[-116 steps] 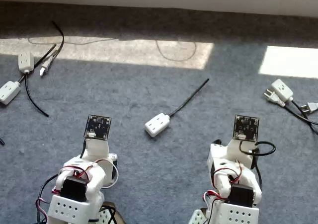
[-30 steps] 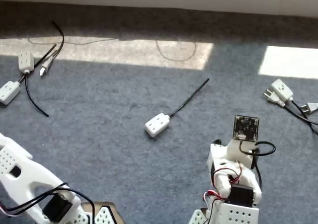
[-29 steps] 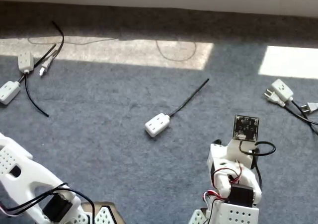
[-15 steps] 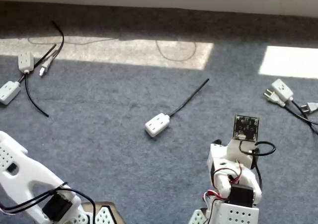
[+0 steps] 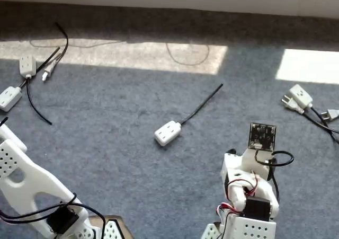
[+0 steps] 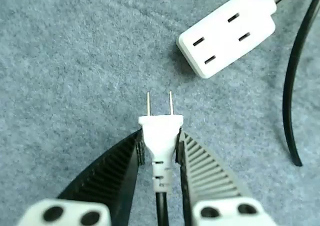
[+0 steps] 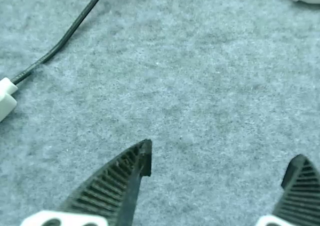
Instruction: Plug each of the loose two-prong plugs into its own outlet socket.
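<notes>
Grey carpet [image 5: 132, 159] with sunlit patches covers the floor, and the cords lie scattered over it. The step in hand is the first insertion, as I judge it. The left gripper [image 6: 160, 142] pinches a white two-prong plug [image 6: 161, 128] by its body between both fingers, prongs pointing forward and clear of the carpet. An outlet socket [image 6: 227, 33] lies near, ahead and off to one side, with a black cord [image 6: 295, 85] just beside it. The prongs are not lined up with any pair of slots, so the next move calls for turning and shifting the plug until they are, then pushing straight in. The right gripper [image 7: 220, 168] hangs over bare carpet with its fingers [image 7: 132, 173] spread wide, holding nothing. The high view shows four sockets. They are the ten-o'clock socket [image 5: 27, 65], the nine-o'clock socket [image 5: 9, 97], the centre socket [image 5: 168, 133] and the three-o'clock socket [image 5: 300, 95]. Three loose plugs seem to lie there too: the left loose plug [image 5: 47, 72], and at three o'clock the near-right plug [image 5: 289, 105] and the edge plug [image 5: 330, 113].
</notes>
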Robot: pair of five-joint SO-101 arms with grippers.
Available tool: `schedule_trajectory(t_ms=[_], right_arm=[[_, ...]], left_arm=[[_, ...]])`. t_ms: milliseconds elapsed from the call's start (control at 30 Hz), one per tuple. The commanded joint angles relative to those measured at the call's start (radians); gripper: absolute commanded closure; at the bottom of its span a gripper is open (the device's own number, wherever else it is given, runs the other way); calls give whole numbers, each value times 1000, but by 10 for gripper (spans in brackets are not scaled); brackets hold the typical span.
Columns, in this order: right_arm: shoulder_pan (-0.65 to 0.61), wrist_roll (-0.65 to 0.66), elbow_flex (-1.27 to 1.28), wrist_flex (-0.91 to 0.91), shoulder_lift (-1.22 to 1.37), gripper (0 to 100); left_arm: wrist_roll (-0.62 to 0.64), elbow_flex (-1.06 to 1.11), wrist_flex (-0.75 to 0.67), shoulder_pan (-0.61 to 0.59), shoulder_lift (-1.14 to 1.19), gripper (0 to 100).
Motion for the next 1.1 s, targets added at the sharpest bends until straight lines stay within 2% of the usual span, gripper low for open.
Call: schedule_trajectory(t_ms=[0, 133, 300, 500, 667, 867, 1000, 1067], right_arm=[[-15, 8, 148, -15, -5, 601], [-15, 8, 148, -15, -5, 601], [-15, 8, 148, -13, -5, 601], [-15, 8, 148, -10, -5, 601], [-15, 8, 148, -10, -5, 601], [-15, 8, 148, -8, -5, 601], [-15, 8, 148, -12, -5, 601], [-15, 8, 148, -12, -5, 601]], left_arm=[[-63, 206, 20, 54, -240, 994], [-107, 616, 18, 133, -541, 994], [-129, 1069, 3, 325, -911, 994], [-126, 1455, -187, 562, -1185, 994], [-126, 1742, -503, 659, -1228, 994], [-130, 1966, -876, 638, -1135, 993], [-130, 1971, -956, 622, -1047, 990], [-130, 1931, -950, 622, -1023, 944]])
